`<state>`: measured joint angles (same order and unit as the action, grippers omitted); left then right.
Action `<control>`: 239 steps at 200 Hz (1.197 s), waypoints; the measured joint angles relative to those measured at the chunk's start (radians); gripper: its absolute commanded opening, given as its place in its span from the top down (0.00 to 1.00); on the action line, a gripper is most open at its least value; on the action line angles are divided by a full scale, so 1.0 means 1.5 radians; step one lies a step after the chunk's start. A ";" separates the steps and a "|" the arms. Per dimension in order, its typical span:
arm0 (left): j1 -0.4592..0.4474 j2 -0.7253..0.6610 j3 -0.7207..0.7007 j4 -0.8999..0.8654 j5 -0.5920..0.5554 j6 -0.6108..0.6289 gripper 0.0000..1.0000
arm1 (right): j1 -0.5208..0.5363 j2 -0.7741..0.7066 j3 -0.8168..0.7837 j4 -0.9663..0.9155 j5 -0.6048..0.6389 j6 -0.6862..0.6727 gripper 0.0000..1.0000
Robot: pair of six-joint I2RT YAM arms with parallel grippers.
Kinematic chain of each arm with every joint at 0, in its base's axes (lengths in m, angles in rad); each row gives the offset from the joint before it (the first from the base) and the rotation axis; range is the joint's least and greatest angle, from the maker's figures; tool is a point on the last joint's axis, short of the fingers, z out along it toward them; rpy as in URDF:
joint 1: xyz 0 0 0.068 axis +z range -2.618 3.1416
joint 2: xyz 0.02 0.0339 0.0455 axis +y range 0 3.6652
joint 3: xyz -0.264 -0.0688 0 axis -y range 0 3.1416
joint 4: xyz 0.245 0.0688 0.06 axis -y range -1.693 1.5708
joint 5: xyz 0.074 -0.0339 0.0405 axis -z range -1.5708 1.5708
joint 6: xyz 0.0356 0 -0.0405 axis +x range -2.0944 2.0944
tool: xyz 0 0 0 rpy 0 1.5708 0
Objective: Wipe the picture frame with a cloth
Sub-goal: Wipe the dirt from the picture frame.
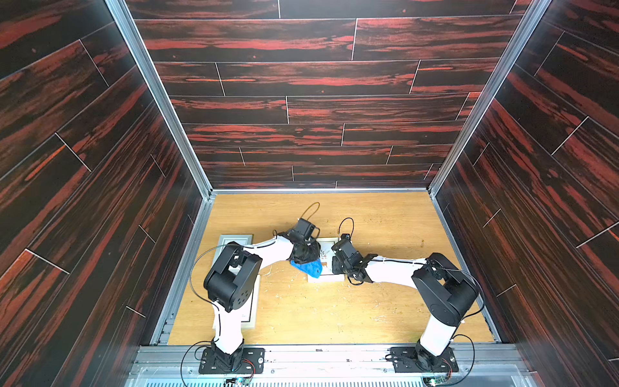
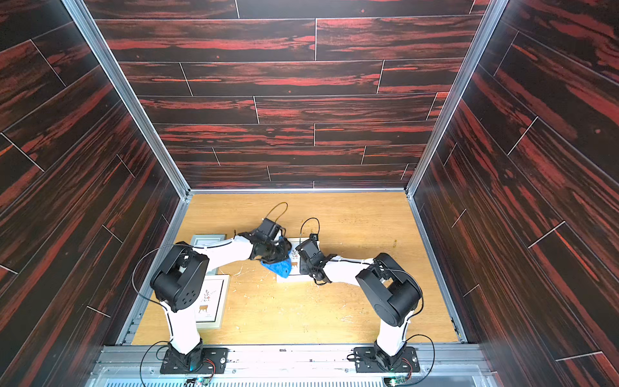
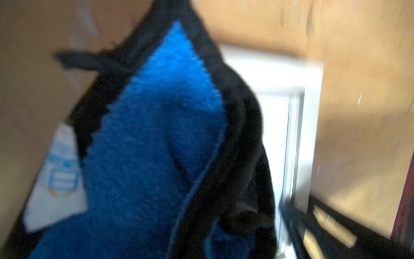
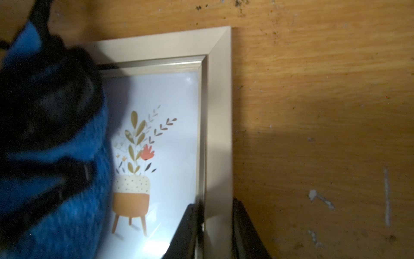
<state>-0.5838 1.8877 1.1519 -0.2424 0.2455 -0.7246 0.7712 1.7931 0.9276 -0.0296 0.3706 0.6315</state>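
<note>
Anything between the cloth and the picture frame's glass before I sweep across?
Nothing visible. The cloth in the left tool overlaps one side of the picture frame; the glass beyond is bare. The right tool clamps the opposite rail, at the glass's edge.

A pale rectangular picture frame [image 1: 330, 277] holding a potted-plant print lies flat near the middle of the light wooden tabletop [image 1: 385, 301]. The blue fluffy black-edged cloth [image 1: 310, 268], pinched in the left gripper [image 1: 303, 256], drapes over the frame's left part. The right gripper [image 4: 216, 233] straddles its right rail. At the table's left edge a grey rectangular frame [image 1: 234, 239] lies behind another pale printed frame [image 2: 211, 298], both partly under the left arm.
</note>
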 measured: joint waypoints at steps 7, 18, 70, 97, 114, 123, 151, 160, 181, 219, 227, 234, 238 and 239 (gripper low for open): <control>-0.012 -0.017 -0.023 0.005 0.001 -0.007 0.96 | 0.000 0.000 0.000 0.000 0.000 0.000 1.00; -0.026 -0.037 -0.048 0.006 0.002 -0.017 0.96 | 0.000 0.000 0.000 0.000 0.000 0.000 1.00; -0.005 -0.028 -0.035 0.013 0.005 -0.031 0.96 | 0.000 0.000 0.001 -0.001 0.000 0.000 1.00; -0.010 -0.029 -0.039 0.024 0.004 -0.042 0.96 | 0.000 -0.001 0.001 -0.002 0.000 0.000 1.00; -0.037 -0.041 -0.072 0.059 0.007 -0.071 0.96 | 0.000 -0.001 0.001 -0.003 0.000 0.001 1.00; -0.052 -0.052 -0.096 0.088 0.009 -0.092 0.96 | 0.000 -0.001 0.001 -0.003 0.000 0.001 1.00; -0.078 -0.056 -0.124 0.168 0.020 -0.154 0.97 | 0.000 -0.002 0.000 -0.006 0.000 0.001 1.00; -0.081 -0.048 -0.124 0.191 0.030 -0.172 0.97 | 0.000 -0.002 0.000 -0.007 0.000 0.001 1.00; -0.078 -0.030 -0.126 0.231 0.041 -0.204 0.97 | 0.000 -0.003 0.000 -0.010 0.000 0.002 1.00; -0.034 -0.067 -0.177 0.241 0.038 -0.208 0.97 | 0.000 -0.006 -0.001 -0.013 0.003 0.005 1.00; -0.019 -0.083 -0.191 0.232 0.035 -0.204 0.97 | 0.000 -0.006 -0.001 -0.013 0.003 0.005 1.00; -0.009 -0.093 -0.197 0.223 0.034 -0.200 0.97 | 0.000 -0.006 -0.001 -0.012 0.004 0.005 1.00; -0.005 -0.096 -0.198 0.220 0.034 -0.198 0.97 | 0.000 -0.006 -0.001 -0.012 0.004 0.005 1.00; -0.003 -0.097 -0.198 0.219 0.035 -0.197 0.97 | 0.000 -0.006 -0.001 -0.012 0.004 0.005 1.00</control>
<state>-0.5884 1.7428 0.8555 0.0856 0.2977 -1.0206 0.7712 1.7840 0.9264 -0.0483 0.3759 0.6392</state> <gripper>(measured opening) 0.120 0.258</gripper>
